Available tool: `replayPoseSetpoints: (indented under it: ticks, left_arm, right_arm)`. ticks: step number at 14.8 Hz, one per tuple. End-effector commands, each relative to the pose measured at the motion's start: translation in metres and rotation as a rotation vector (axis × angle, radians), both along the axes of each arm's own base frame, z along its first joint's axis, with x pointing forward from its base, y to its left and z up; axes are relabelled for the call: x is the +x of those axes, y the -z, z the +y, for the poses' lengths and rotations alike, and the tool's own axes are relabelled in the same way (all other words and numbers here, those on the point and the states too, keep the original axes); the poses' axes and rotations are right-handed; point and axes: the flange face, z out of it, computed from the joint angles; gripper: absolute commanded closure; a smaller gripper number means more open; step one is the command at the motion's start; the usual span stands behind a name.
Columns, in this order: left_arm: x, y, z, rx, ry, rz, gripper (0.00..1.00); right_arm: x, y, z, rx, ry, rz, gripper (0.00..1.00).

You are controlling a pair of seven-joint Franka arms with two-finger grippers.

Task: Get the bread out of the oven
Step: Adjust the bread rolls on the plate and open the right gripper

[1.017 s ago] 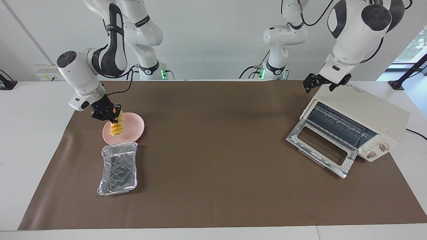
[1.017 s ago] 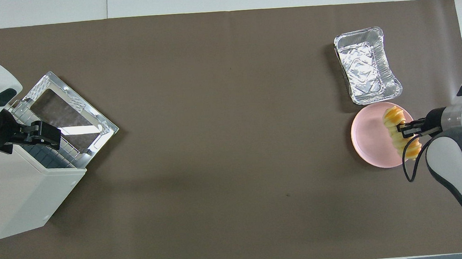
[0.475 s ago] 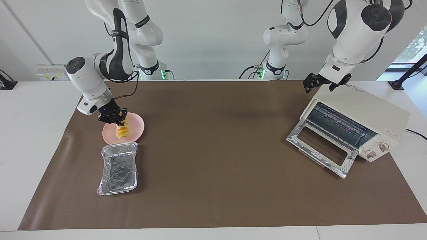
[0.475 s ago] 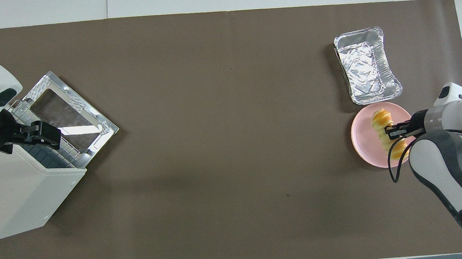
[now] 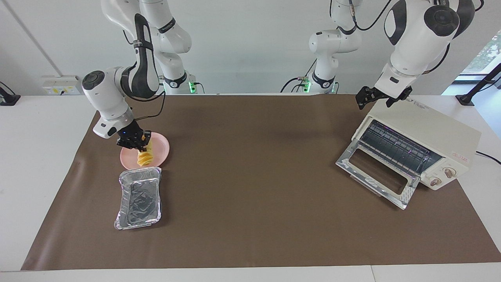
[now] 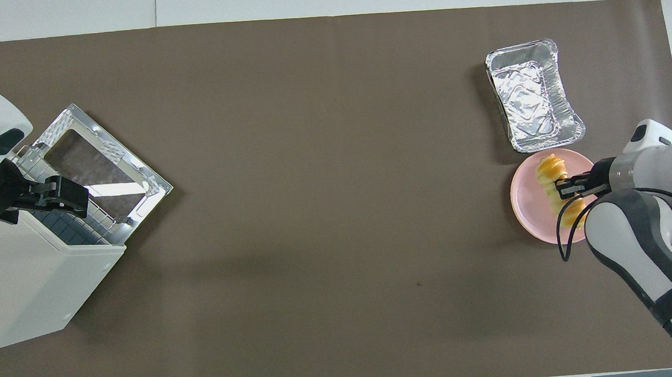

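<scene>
Now the right gripper pinches the bread about its middle, its fingers pressed onto the loaf, which hangs tilted with its lower end down at the pink plate; whether that end already touches the plate I cannot tell. By my reading the step in hand is setting the loaf down, since it is already out of the oven. The next move would call for a short lowering until the loaf lies along the plate, then spreading the fingers and lifting clear without dragging it.

Just under the pincer the bread is golden-yellow, elongated and ridged as if sliced, and looks soft. The plate is round, smooth and shallow. Close beside the plate, farther from the robots, sits a crinkled silver foil tray, rectangular and thin-walled. All rests on a matte brown mat.

Well apart, at the left arm's end of the table, the cream-white boxy oven stands with its shiny metal-framed glass door dropped open and the wire rack bare. The left gripper waits over the oven's top edge, fingers spread, holding nothing.
</scene>
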Motion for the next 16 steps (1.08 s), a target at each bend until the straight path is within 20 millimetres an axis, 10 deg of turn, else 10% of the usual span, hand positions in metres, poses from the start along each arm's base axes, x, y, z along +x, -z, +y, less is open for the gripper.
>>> replayPoseSetpoints:
  ticks: [1,5,8,16]
  left_arm:
    - [-0.006,-0.004,0.004,-0.011,-0.003,-0.019,0.00]
    - [-0.006,-0.004,0.004,-0.011,-0.003,-0.019,0.00]
    - [-0.006,-0.004,0.004,-0.011,-0.003,-0.019,0.00]
    - [-0.006,-0.004,0.004,-0.011,-0.003,-0.019,0.00]
  right_arm:
    - [-0.001,0.001,0.001,-0.008,0.040,-0.001,0.86]
    - [0.001,0.000,0.011,-0.002,0.072,0.008,0.02]
    - [0.009,-0.010,0.011,0.004,0.073,0.018,0.00]
    - [0.046,-0.114,0.002,0.033,0.089,0.035,0.00]
